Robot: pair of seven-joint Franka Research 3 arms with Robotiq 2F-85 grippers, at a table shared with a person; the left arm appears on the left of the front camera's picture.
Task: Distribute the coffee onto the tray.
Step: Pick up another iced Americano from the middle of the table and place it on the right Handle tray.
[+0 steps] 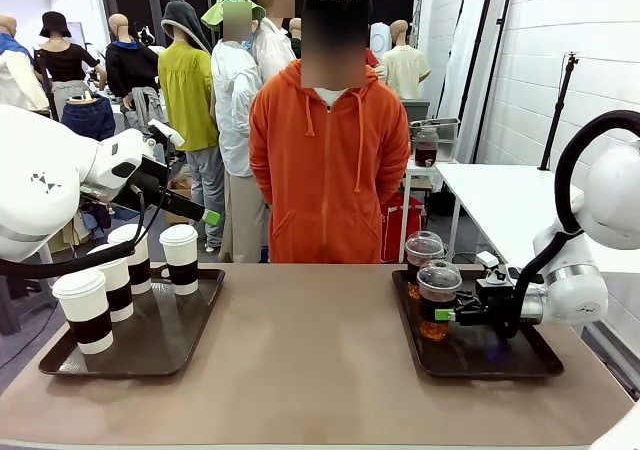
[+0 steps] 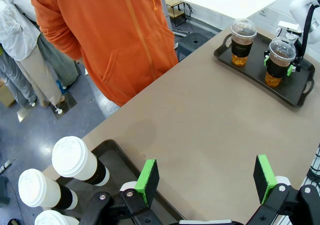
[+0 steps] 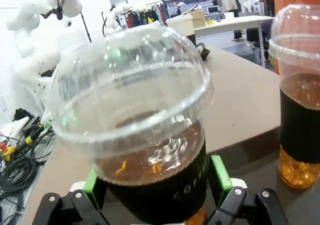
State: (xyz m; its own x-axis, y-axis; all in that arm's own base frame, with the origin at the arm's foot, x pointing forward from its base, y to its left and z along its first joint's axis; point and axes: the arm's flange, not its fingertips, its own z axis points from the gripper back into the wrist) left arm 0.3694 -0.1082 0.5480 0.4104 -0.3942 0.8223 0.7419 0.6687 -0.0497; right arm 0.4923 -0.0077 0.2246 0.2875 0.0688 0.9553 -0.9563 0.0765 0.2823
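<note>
Right gripper (image 1: 447, 315): low over the right tray (image 1: 530, 362), reaching in from the picture's right with fingers level and pointing toward the table's middle. Its green pads (image 3: 218, 172) stand on either side of the near iced cup (image 1: 438, 299), spread wide, at or just off the black sleeve; whether they touch it I cannot tell. The cup stands upright on the tray.

Far iced cup (image 1: 423, 260): upright on the same tray, just behind the near one, toward the person (image 1: 325, 150). Both have clear dome lids and brown drink.

Left gripper (image 2: 205, 177): raised above the left tray (image 1: 160, 342), arm coming in from the picture's left, fingers angled down toward the table (image 1: 310, 360). Jaws wide apart, nothing between them.

Paper cups, four, white lids and black sleeves, upright on the left tray: front cup (image 1: 83, 309), second cup (image 1: 113, 282), third cup (image 1: 132, 256), fourth cup (image 1: 180, 258). The first three form a line along the tray's left side; the fourth stands to their right, near the far edge.

Person: orange hoodie, standing at the table's far side, arms behind the back.
</note>
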